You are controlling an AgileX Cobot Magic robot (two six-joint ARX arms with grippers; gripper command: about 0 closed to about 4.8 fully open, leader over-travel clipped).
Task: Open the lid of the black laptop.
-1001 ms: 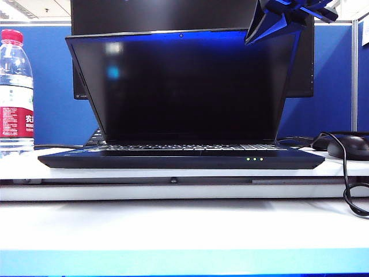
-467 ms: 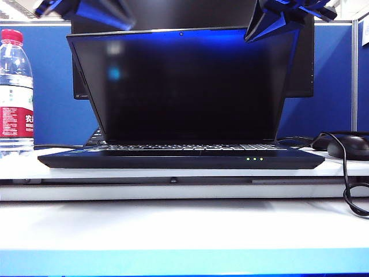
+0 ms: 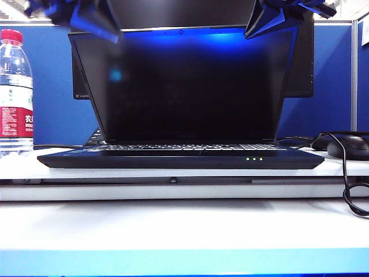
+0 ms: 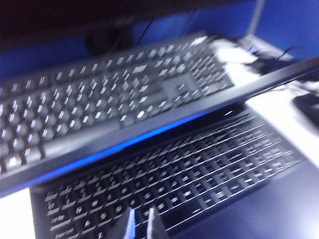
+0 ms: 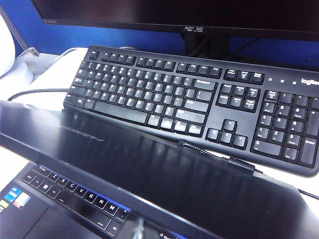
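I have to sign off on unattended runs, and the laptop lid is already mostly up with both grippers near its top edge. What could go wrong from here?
1. The left gripper and right gripper sit at the lid's top corners; uneven pushing could twist it.
2. The monitor and keyboard stand close behind; an over-pushed lid might hit them.
3. The laptop could slide back.

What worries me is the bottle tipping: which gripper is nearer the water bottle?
Left. The left gripper is at the lid's upper left corner, up and right of the water bottle; the right gripper is at the lid's upper right corner, far across.
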